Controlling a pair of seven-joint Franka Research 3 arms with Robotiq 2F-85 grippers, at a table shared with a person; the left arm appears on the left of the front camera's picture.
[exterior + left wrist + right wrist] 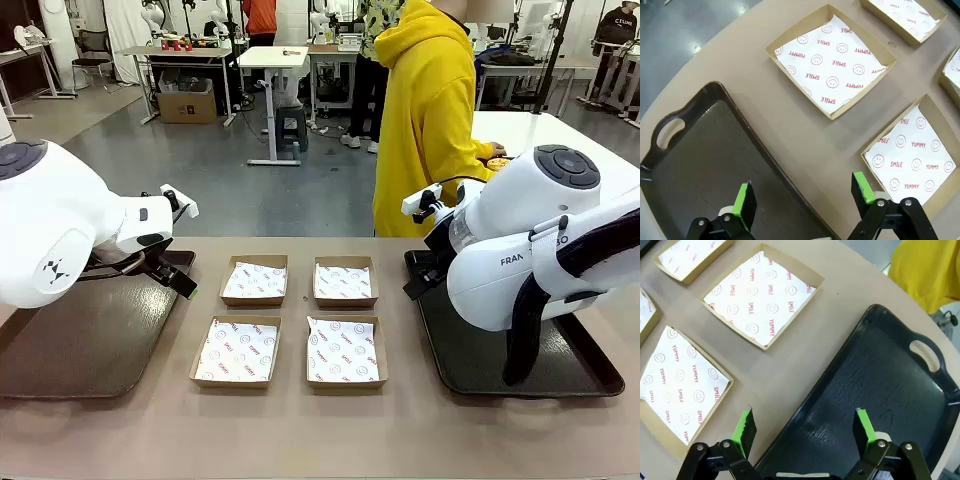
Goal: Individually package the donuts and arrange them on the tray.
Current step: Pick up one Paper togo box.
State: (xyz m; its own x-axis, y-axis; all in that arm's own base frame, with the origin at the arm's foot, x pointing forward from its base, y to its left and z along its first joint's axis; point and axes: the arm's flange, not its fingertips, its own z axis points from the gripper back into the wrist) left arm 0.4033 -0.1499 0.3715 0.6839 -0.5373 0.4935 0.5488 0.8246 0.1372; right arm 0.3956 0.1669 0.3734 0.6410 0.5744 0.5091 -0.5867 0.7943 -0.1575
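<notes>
You have two dark trays with cut-out handles lying flat on the worktop [300,430]. The brown tray [70,350] [700,150] sits at the lower left of the front view, and the black tray [470,368] [890,380] sits at the lower right. At the upper right of the front view you can make out a small yellow-orange shape [497,162] on the white table [560,135] behind, too small to tell whether it is a donut.

White paper [832,65] printed with red smiley faces and red words is seen in brown cardboard boxes [863,91], the trays [70,360] are coloured dark, and the counter [300,430] is coloured tan.
</notes>
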